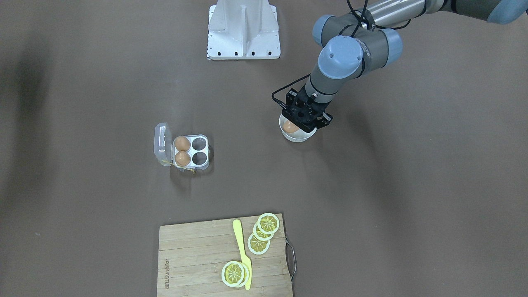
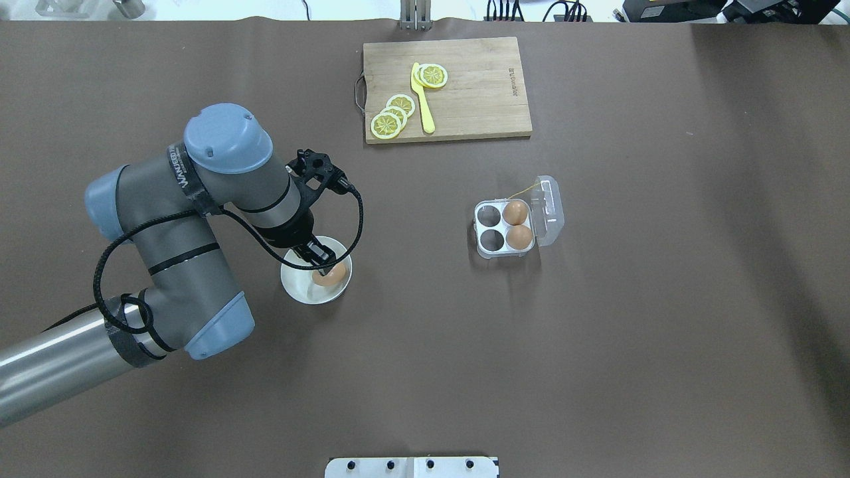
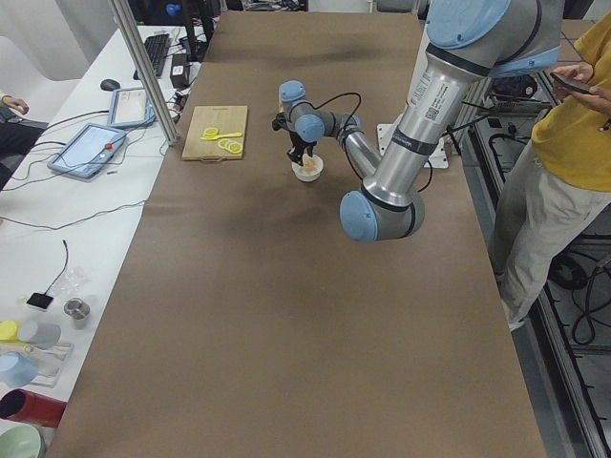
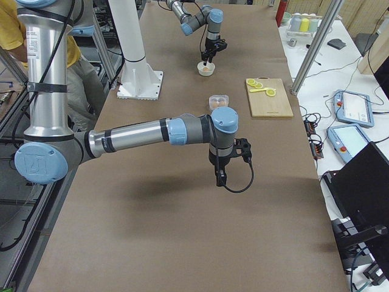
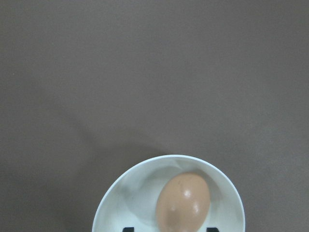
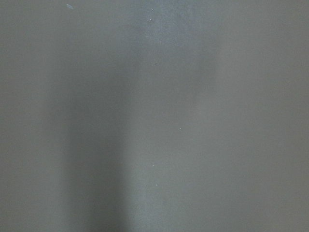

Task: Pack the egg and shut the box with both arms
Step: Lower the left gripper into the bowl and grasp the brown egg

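A light orange-brown egg point(image 2: 329, 275) lies in a round white bowl point(image 2: 295, 282) at the table's left-middle. My left gripper point(image 2: 321, 264) hangs straight over it, open, with one black fingertip point(image 5: 127, 229) on each side of the egg point(image 5: 183, 203). The clear four-cell box point(image 2: 505, 229) stands open to the right, its lid point(image 2: 550, 209) folded out. Two eggs point(image 2: 516, 224) fill the cells by the lid and the other two cells are empty. My right gripper point(image 4: 220, 177) shows only in the exterior right view, low over bare table; I cannot tell whether it is open or shut.
A wooden cutting board point(image 2: 465, 99) with lemon slices point(image 2: 392, 116) and a yellow knife point(image 2: 422, 99) lies at the far edge. A thin yellow string point(image 2: 521, 192) trails from the box. The white fixed base point(image 1: 243, 33) stands on the robot's side.
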Robot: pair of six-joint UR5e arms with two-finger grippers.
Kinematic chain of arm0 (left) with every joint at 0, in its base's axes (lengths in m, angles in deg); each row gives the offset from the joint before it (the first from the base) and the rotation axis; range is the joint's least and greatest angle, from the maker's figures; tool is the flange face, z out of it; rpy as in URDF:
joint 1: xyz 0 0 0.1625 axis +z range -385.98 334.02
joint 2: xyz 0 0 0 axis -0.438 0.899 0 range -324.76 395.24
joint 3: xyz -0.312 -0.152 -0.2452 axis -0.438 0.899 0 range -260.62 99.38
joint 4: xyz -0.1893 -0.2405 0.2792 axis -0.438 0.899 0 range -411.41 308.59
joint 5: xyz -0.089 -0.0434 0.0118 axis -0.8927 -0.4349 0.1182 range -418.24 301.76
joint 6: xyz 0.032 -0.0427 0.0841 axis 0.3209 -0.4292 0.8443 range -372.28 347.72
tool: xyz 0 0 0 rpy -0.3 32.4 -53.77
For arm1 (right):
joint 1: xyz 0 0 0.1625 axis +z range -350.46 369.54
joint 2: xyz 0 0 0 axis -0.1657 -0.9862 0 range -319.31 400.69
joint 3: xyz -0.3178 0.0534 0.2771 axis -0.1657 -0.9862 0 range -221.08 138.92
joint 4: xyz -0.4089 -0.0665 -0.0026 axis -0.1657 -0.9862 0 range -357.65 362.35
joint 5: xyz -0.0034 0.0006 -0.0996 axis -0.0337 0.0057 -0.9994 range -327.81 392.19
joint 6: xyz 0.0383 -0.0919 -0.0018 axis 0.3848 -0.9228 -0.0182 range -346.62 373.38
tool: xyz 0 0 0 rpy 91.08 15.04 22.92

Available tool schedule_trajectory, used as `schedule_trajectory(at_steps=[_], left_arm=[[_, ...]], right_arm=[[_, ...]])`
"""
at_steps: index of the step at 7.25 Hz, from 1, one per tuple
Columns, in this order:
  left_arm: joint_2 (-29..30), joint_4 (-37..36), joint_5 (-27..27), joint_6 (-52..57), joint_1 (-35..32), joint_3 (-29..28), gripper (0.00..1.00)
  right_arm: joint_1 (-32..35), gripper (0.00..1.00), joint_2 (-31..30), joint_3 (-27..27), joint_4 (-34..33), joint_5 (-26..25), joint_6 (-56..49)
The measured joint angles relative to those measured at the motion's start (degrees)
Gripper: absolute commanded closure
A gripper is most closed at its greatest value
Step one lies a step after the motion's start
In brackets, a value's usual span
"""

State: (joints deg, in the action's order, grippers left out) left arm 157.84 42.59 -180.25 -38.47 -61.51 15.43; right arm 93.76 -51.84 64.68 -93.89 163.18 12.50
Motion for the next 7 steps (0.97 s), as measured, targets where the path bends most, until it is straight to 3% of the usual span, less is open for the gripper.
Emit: schedule_trajectory(at_steps=[7], left_arm=[[1.23, 0.64, 2.09, 0.09, 1.76, -2.54, 0.39]], right_arm=[[-0.19, 0.0, 0.07, -0.02, 0.0, 0.1, 0.0]])
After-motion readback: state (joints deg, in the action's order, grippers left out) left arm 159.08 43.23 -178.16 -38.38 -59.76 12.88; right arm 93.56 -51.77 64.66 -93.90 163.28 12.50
